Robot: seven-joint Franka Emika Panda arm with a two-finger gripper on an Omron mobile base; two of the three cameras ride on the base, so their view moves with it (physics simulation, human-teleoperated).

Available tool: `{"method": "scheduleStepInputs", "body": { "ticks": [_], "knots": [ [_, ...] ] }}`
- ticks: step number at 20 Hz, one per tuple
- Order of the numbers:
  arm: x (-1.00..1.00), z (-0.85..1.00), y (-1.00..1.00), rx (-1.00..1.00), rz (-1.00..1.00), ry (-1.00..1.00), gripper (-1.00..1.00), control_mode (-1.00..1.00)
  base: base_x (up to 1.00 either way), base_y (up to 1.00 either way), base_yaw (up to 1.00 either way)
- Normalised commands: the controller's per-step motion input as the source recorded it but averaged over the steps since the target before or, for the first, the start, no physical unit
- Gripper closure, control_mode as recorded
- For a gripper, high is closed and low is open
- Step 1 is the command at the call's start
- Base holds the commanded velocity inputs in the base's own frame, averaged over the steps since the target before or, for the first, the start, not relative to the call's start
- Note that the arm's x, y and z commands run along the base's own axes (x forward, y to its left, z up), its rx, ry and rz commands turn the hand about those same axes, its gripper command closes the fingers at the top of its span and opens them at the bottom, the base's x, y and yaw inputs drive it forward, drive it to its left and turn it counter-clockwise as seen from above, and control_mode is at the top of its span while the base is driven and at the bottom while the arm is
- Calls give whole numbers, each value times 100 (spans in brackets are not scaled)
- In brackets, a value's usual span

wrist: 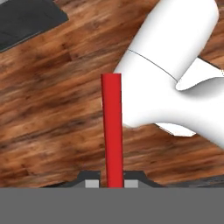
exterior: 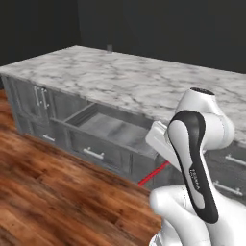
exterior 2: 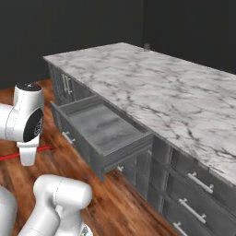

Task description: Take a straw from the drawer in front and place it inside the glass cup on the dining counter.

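My jaws (wrist: 114,183) are clamped on the straw (wrist: 112,131), pinching it partway along so that a good length sticks out on both sides of my gripper over the wooden floor (wrist: 48,122). From the left base view the red tip (exterior: 153,175) pokes out low beside my arm, below the front of the open drawer (exterior: 108,127); from the right base view it shows as a thin line (exterior 2: 25,153) close to the floor.

The first risk, as I judge it, is the grip itself. The straw is thin and smooth, and I hold only a short stretch of it. A quick swing or a knock could make it pivot between my fingertips (wrist: 91,183) or slide out altogether, and then it would drop to the floor.

The next risk is the drawer, which stands pulled out between me and the bench (exterior: 144,81). If I lift on a careless path, either free end could catch its front panel or the thick marble edge and get levered out of line.

Farthest off is the cup (exterior: 109,48), which I take to be the small faint shape at the far rim of the bench, too small to tell for certain. It is well apart from me, so the reach is long. With a straw tilted even slightly, the tip could strike the rim, miss the opening, or push the light glass over the far edge.
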Motion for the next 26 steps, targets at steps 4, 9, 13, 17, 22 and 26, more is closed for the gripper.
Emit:
{"method": "scheduleStepInputs", "body": {
  "ticks": [4, 9, 13, 17, 22, 26],
  "knots": [
    [0, 0, 0, 0, 0, 0, 100, 100, 11, 100, -34],
    [0, 0, 0, 0, 0, 0, 100, 100, 51, 100, -31],
    [0, 0, 0, 0, 0, 0, 100, 100, 50, 100, -27],
    [0, 0, 0, 0, 0, 0, 100, 100, 25, 100, -26],
    [0, 0, 0, 0, 0, 0, 100, 100, 16, 100, -25],
    [0, 0, 0, 0, 0, 0, 100, 100, 6, 100, -25]
  ]
}}
